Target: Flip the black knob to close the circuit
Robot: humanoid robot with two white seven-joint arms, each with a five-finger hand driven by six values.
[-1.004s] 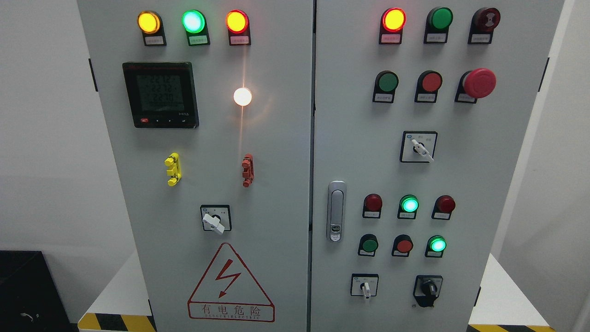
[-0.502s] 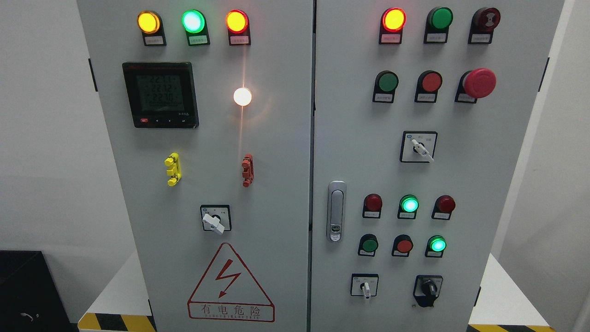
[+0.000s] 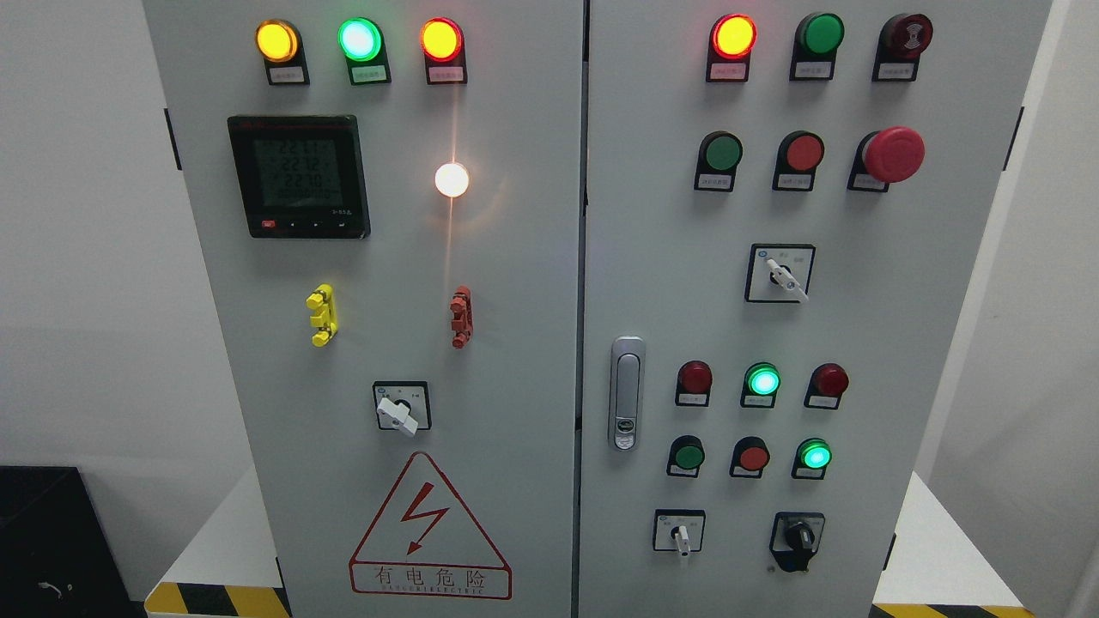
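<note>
Robot hand is nowhere in the head view: neither arm shows at the lower edge or the sides, so I cannot tell whether the fingers are wide, narrow or holding anything. That puts the task, as I judge it, at its very start, with the reach not yet begun and the knob untouched.

The black knob [image 3: 798, 538] sits at the lower right of the cabinet's right door [image 3: 867, 343], on a black plate, its grip bar standing about upright. Just to its left on the same row is a white switch [image 3: 681, 537] on a white plate. Above the knob runs a row of three buttons, the right one a lit green lamp [image 3: 814, 456]. The door latch [image 3: 627, 393] stands well to the upper left, by the seam between the doors.

With no robot hand in sight, the knob's place relative to it cannot be given; it lies low and right of the view's middle, nearer to where the right arm would come in. The next move probably calls for that arm to rise from the lower right, fingers parted enough to straddle the grip bar, then pinch and turn. The knob is small and close to the white switch and the buttons above, so the approach should come in square to the door to avoid brushing them
</note>
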